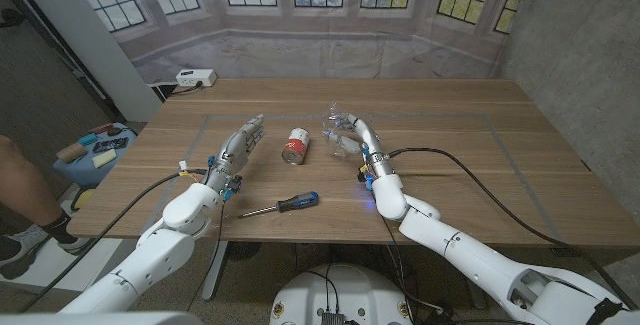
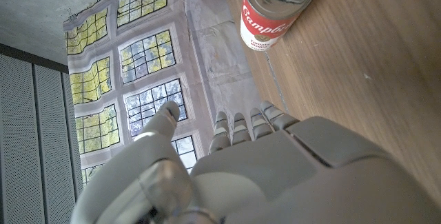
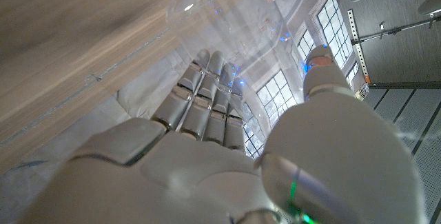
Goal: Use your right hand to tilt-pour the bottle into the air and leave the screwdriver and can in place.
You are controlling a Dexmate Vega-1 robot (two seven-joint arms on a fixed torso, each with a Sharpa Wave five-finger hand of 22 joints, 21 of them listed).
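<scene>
Nearest, a blue-and-black-handled screwdriver (image 1: 284, 204) lies just in front of the red-and-white soup can (image 1: 296, 146). Left of the can, the left hand (image 1: 238, 148) is spread, holding nothing. Right of it, the clear plastic bottle (image 1: 338, 131) is gripped by the right hand (image 1: 357, 137).

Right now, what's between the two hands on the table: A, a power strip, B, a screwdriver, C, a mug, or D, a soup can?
D: the can lies between the left hand and the right hand, which is at the clear bottle; the screwdriver lies nearer the robot.
</scene>
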